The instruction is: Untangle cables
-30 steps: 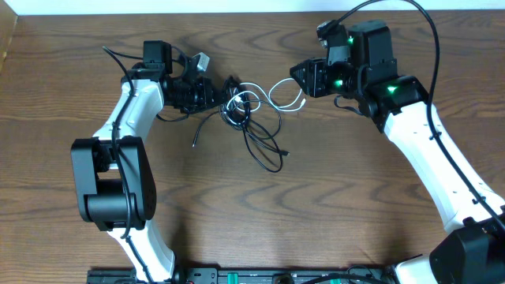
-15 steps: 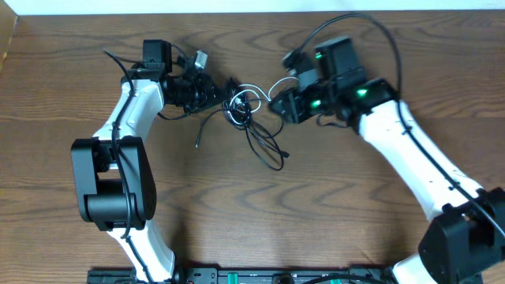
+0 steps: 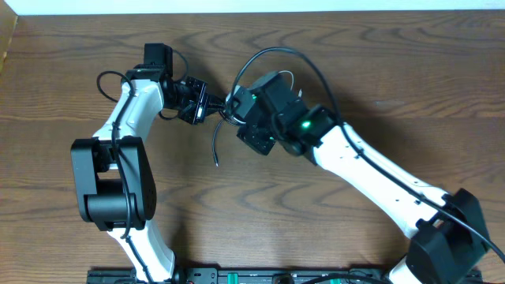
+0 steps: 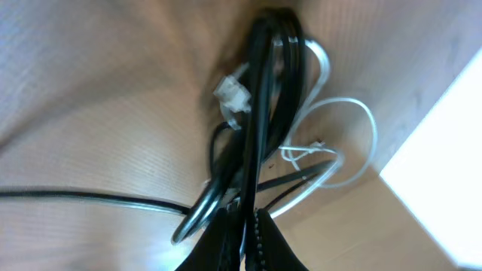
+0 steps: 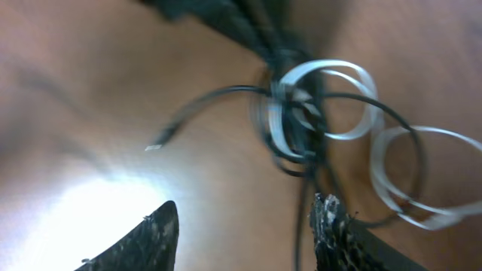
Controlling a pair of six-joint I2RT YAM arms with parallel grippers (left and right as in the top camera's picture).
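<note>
The cables are bunched into a tangle between my two grippers. In the overhead view my right gripper point(image 3: 238, 118) hangs over it and hides most of it; one black cable end point(image 3: 215, 150) trails toward the front. My left gripper point(image 3: 201, 109) is shut on a bundle of black cables point(image 4: 260, 113), pinched at its fingertips point(image 4: 248, 237). The white cable point(image 4: 343, 143) loops behind them, next to a clear plug point(image 4: 230, 94). In the right wrist view my right gripper point(image 5: 245, 226) is open and empty just short of the knot point(image 5: 297, 120) of black strands and white loops point(image 5: 354, 98).
The wooden table point(image 3: 331, 213) lies all round. Thick black robot wires point(image 3: 284, 54) arch over the right arm and loop beside the left arm point(image 3: 106, 79). The table's far edge point(image 3: 252, 11) runs well behind both grippers.
My right arm has swung left from the far right and now sits over the tangle, hiding it. My left gripper has kept its hold and turned a good way; one black end now trails forward.
</note>
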